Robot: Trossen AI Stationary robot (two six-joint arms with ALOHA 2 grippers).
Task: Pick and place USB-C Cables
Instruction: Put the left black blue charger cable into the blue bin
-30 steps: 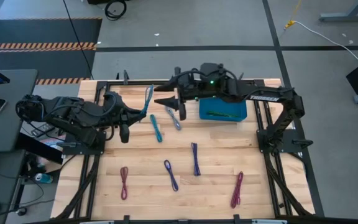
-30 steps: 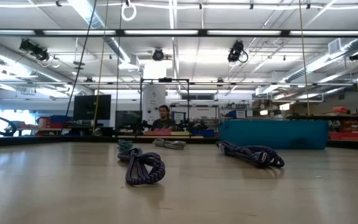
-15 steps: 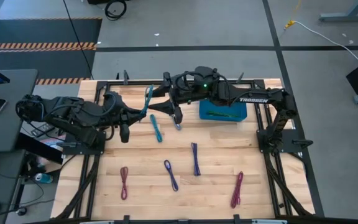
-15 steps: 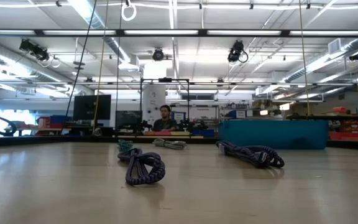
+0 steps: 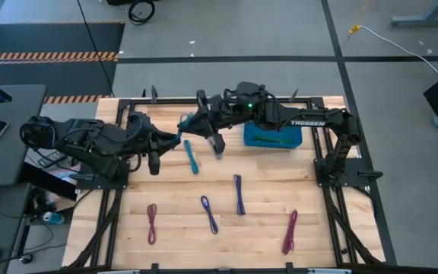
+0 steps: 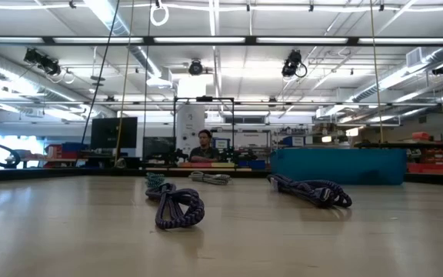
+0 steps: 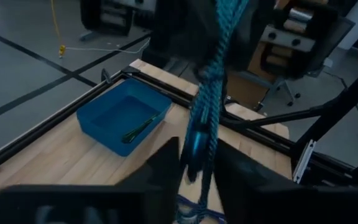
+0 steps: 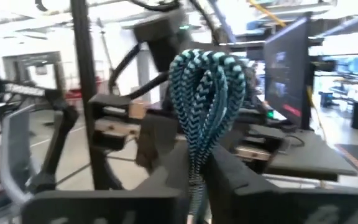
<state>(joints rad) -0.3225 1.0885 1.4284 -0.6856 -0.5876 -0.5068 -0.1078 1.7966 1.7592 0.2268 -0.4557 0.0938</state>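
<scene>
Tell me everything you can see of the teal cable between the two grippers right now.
The teal cable is a short braided cord, teal flecked with black, folded into a narrow looped bundle. It hangs in the air above the table's far left part, clear of the wood. The right gripper is shut on one end, loops standing beyond its fingers. The left gripper has the other end between its fingers; whether it grips cannot be told.

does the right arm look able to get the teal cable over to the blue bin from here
Probably yes. The right hand is closed on the teal cable, and the blue bin sits close beside that arm with nothing between them, though the left hand is at the cable too.
</scene>
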